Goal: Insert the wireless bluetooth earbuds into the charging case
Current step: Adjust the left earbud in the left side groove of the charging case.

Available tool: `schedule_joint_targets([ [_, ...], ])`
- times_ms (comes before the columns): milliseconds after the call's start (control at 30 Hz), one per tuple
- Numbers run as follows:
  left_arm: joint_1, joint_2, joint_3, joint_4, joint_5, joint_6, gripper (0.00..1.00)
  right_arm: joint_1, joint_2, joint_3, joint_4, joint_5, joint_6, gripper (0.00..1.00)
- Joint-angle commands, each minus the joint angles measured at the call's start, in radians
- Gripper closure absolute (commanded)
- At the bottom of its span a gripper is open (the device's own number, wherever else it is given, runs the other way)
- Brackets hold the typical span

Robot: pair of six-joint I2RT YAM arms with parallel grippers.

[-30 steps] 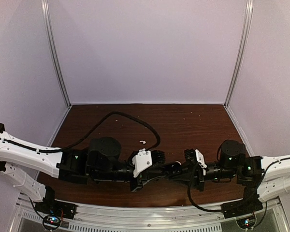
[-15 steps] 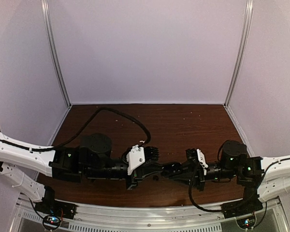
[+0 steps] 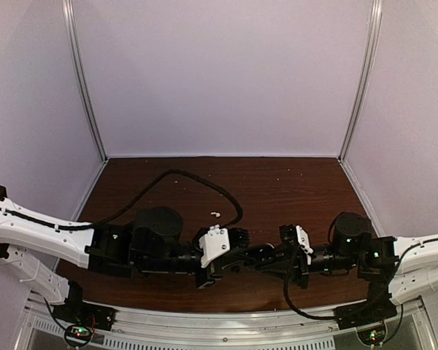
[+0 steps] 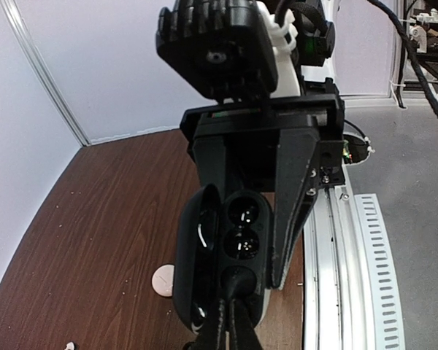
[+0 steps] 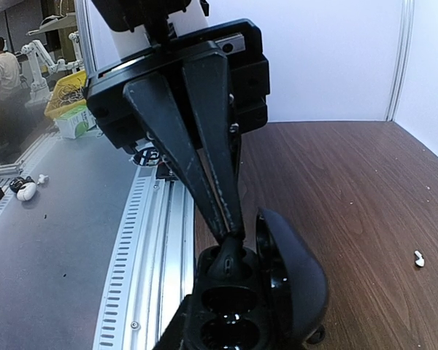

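Right wrist: blk earbud (image 5: 228,264), glossy oval charging case (image 5: 292,286)

The dark wooden table (image 3: 292,182) carries one tiny white earbud (image 3: 214,214), lying loose.

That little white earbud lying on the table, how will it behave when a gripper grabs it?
The white earbud is a mere speck in the top view, so probably very light and apt to skid when nudged. Its rounded shape may squirt from a pinch, or roll on the smooth table.
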Motion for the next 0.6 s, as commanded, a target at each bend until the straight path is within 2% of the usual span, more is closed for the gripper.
schedule_joint_targets([
  [0,0.000,0.024,0.032,0.025,-0.002,-0.003,0.93,0.007,-0.015,-0.002,0.053,-0.008,0.012,0.99],
  [167,0.026,-0.062,-0.028,0.070,0.012,-0.048,0.67,0.002,-0.047,-0.033,0.058,0.041,0.049,1.00],
  [267,0.069,-0.156,-0.093,0.122,0.080,-0.076,0.57,-0.012,-0.075,-0.059,0.076,0.056,0.084,1.00],
  [400,0.136,-0.235,-0.180,0.155,0.125,-0.126,0.56,-0.040,-0.111,-0.105,0.111,0.069,0.135,1.00],
  [567,0.344,-0.212,-0.232,0.127,0.307,-0.156,0.57,-0.088,-0.175,-0.141,0.127,0.053,0.185,1.00],
])
